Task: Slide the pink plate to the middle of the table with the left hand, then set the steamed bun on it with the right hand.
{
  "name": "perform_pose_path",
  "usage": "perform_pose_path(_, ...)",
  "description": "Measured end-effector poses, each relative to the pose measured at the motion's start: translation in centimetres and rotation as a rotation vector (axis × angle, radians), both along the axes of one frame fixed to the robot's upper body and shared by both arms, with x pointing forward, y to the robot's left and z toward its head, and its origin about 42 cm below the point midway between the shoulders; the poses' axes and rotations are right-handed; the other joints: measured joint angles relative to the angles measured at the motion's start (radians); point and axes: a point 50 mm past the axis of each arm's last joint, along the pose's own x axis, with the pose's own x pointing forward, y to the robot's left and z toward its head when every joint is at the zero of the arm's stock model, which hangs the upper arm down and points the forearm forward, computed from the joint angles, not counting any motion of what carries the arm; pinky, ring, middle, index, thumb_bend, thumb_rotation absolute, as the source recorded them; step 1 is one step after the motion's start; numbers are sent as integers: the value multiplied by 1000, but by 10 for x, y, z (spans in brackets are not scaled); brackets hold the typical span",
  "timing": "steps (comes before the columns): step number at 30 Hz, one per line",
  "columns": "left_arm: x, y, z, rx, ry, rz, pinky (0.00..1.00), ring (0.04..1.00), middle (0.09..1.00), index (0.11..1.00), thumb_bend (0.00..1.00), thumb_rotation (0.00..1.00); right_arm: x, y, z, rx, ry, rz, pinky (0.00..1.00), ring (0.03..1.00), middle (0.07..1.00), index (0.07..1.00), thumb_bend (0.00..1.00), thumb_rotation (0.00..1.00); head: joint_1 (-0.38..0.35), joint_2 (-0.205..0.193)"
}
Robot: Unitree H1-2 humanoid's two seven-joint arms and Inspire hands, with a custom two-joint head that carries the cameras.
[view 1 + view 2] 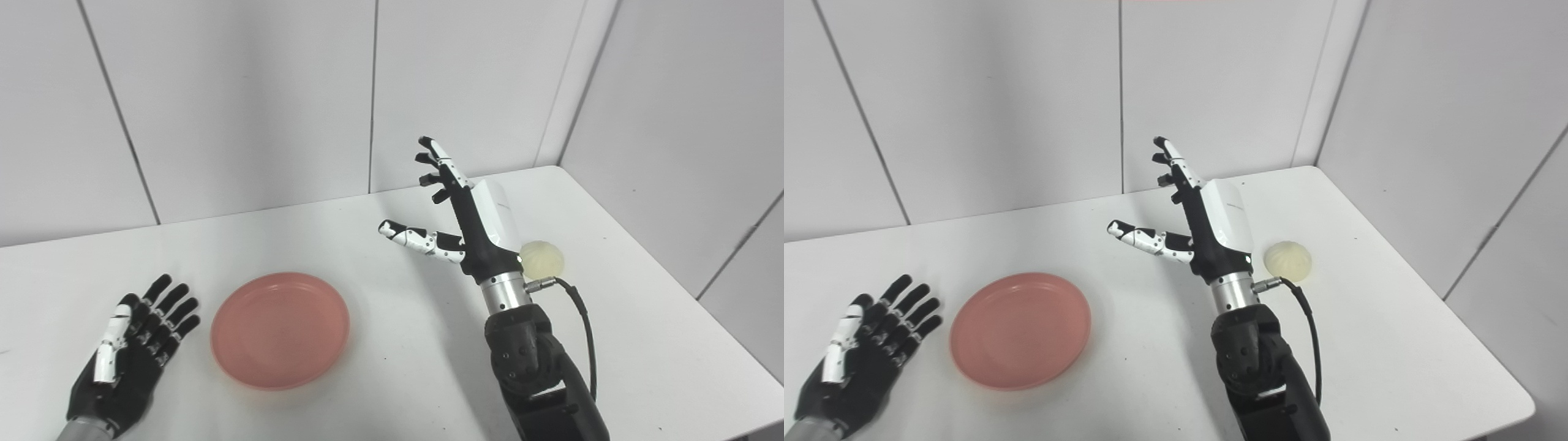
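The pink plate (280, 329) lies flat on the white table (392, 380), left of the middle. My left hand (131, 349) lies open and palm up just left of the plate, apart from it and holding nothing. My right hand (465, 214) is raised above the table at centre right, fingers spread, thumb pointing left, empty. The pale steamed bun (1287, 260) sits on the table just right of the right wrist; in the left eye view the bun (544, 259) is partly hidden behind the wrist.
Grey panel walls close the table at the back and right, meeting in a corner at the far right. The table's right edge (1482, 343) runs diagonally toward the front. A black cable (1309, 331) loops from the right wrist.
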Motion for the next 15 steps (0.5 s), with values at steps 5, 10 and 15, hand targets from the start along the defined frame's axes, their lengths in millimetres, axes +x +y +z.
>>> perform_pose_path(5, 5, 13, 0, -1, 4, 21, 891, 881, 901, 899, 450, 926, -10, -37, 31, -168, 63, -91, 651, 817, 855, 845, 939, 576, -34, -2)
perform_pose_path(10, 9, 17, -2, -28, 4, 27, 881, 867, 886, 886, 449, 900, -17, -80, 41, -284, 183, -193, 631, 781, 826, 824, 945, 519, -40, -2)
perform_pose_path(15, 13, 21, -5, -24, 6, 36, 874, 864, 883, 884, 449, 905, -17, -114, 36, -305, 288, -289, 678, 807, 819, 815, 971, 463, -46, -5)
